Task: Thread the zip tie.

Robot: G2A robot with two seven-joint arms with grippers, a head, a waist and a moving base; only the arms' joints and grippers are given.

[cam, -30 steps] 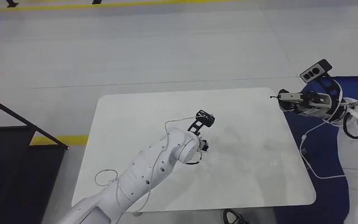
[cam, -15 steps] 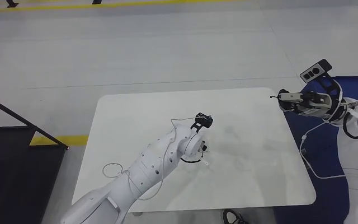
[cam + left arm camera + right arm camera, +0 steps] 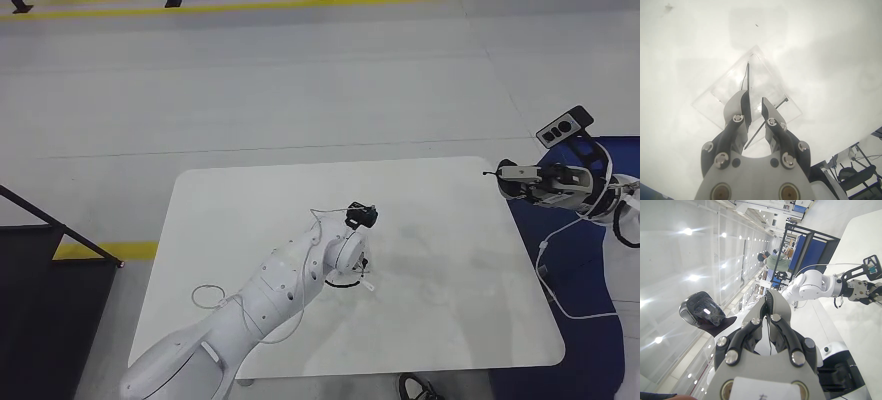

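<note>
The left gripper [image 3: 755, 95] hangs with its fingers spread over the thin black plastic zip tie [image 3: 780, 103], which lies flat on a clear square plastic plate [image 3: 715, 91]. This looks like the grabbing step. Next it should go down and pinch the tie. The right gripper [image 3: 767, 298] is squeezed on a thin black strip [image 3: 769, 336].

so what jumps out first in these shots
The left pincer hangs open right over a clear square plate in the middle of the table, black zip ties lying on it. By its far right corner, the right pincer is shut on another thin black tie.
</note>
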